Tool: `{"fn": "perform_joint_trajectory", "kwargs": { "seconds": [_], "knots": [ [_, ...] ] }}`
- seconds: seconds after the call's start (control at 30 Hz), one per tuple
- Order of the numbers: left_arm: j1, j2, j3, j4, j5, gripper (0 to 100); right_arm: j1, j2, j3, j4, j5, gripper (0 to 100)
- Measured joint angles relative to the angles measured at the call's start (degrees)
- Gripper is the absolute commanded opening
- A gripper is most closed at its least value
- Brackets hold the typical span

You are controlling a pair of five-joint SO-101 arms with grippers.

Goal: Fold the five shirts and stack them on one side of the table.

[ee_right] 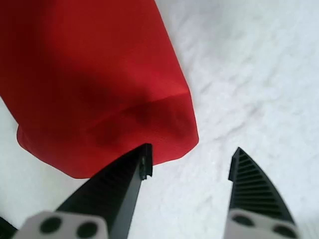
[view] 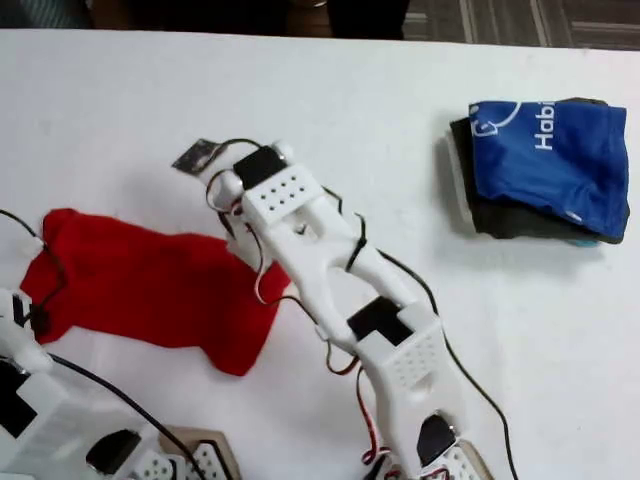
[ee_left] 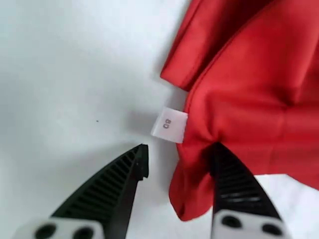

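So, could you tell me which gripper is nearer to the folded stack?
Right. The right gripper sits at the red shirt's edge facing the folded stack; the left gripper at its far end.

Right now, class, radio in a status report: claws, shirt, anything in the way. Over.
Left claw open at tagged edge of red shirt. Right claw open at its corner. Folded stack lies well apart. Nothing blocking.
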Motion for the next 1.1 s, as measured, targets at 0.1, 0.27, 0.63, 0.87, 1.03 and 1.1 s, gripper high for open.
{"fn": "perform_joint_trajectory", "kwargs": {
  "seconds": [0.1,0.27,0.63,0.87,1.03,1.1],
  "knots": [
    [0.3,0.1,0.0,2.3,0.0,22,0.1,0.0,0.0,0.0,0.0,24.5],
    [2.4,0.2,-0.1,6.9,0.0,5,0.0,0.0,0.0,0.0,0.0,24.5],
    [3.4,0.1,-1.8,12.8,-0.3,3,0.1,0.0,-2.0,-2.4,0.0,24.6],
    [-4.2,0.2,-14.9,26.7,-4.0,3,0.0,4.4,-14.1,-3.8,-4.7,26.0],
    [-7.1,0.2,-22.8,33.2,-4.6,3,-4.6,11.8,-25.2,-0.9,-5.3,34.8],
    [-7.4,0.2,-24.4,34.2,-4.7,3,-7.2,14.2,-29.1,0.4,-5.3,33.8]
  ]
}}
